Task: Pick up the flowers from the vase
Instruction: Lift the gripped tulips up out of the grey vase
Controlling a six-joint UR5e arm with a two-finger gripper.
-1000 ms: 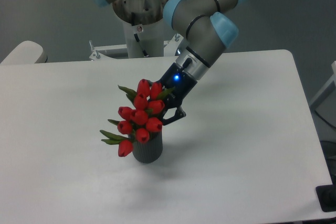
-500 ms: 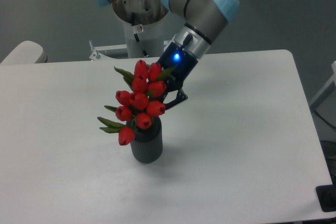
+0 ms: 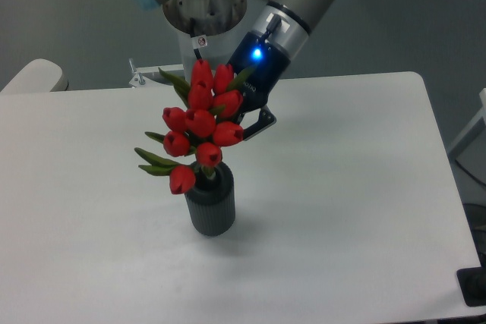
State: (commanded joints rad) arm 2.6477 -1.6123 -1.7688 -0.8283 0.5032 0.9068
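Against the hand (image 3: 244,121), flowers (image 3: 199,128) lean above vase (image 3: 210,202)

A bunch of red closed tulip buds with dark green pointed leaves (image 3: 199,133) leans up and slightly to the left out of a short dark grey ribbed cylindrical vase (image 3: 210,205) standing upright on the white table (image 3: 342,210). The black gripper (image 3: 241,121) with a glowing blue light reaches into the bunch from behind, its fingertips hidden by the buds. The lowest bud hangs just above the vase mouth.
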